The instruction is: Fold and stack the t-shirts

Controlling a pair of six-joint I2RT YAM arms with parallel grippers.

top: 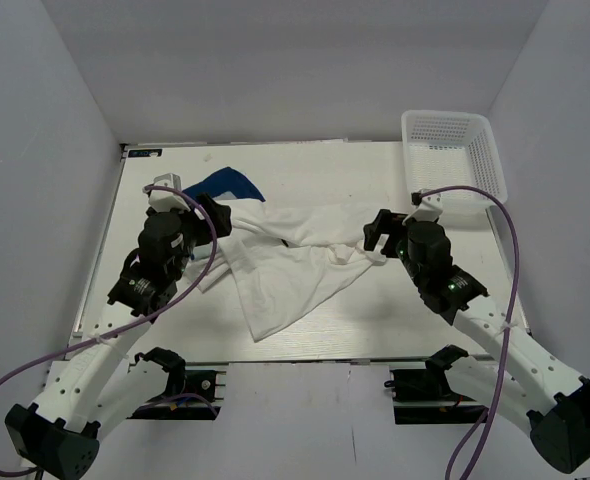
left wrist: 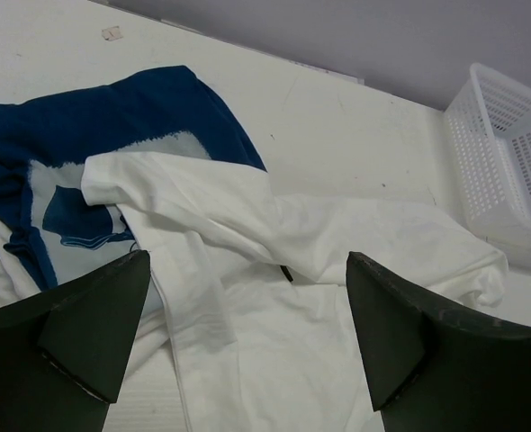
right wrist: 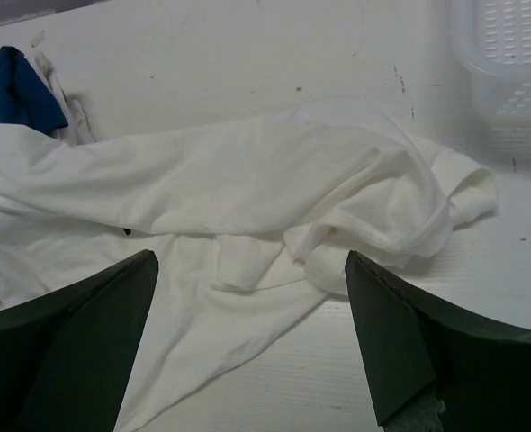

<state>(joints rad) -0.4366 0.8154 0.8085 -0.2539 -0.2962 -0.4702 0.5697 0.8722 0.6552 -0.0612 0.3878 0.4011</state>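
A crumpled white t-shirt (top: 290,260) lies spread across the middle of the table, also in the left wrist view (left wrist: 319,270) and the right wrist view (right wrist: 247,207). A blue t-shirt (top: 230,185) with a white print lies partly under it at the back left, seen in the left wrist view (left wrist: 85,135) and the right wrist view (right wrist: 9,90). My left gripper (top: 215,215) hovers open over the white shirt's left end, holding nothing. My right gripper (top: 377,237) hovers open at the shirt's right end, holding nothing.
A white plastic mesh basket (top: 453,160) stands at the back right corner, also in the left wrist view (left wrist: 508,153) and the right wrist view (right wrist: 508,54). Grey walls enclose the table on three sides.
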